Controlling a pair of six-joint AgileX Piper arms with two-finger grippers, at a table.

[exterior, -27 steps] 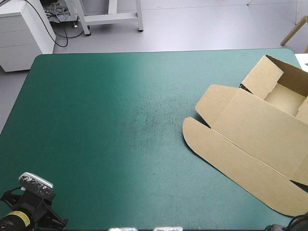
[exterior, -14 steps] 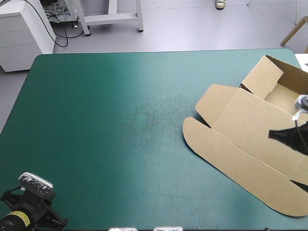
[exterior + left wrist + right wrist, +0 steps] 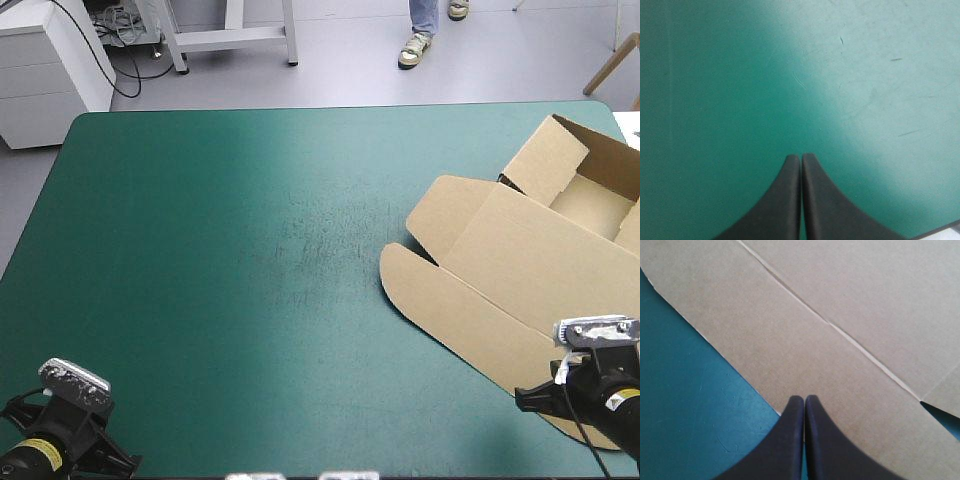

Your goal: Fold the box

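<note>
The brown box lies at the table's right side as an open tray with raised walls and its lid flat toward the near edge. The lid's rounded front flap rests on the teal-green cover. My right gripper is shut at the near right corner, its tip low over that flap's near edge. In the right wrist view the right gripper points across the brown board and its crease, holding nothing. My left gripper is shut over bare cover at the near left corner.
The box reaches the table's right edge, with the tray near the far right corner. The teal-green cover spreads wide to the left of the box, with faint scuff marks at its middle.
The right arm came into view over the lid from the right, then drew back toward the near edge to the flap's near end. The left arm and the box have not moved.
</note>
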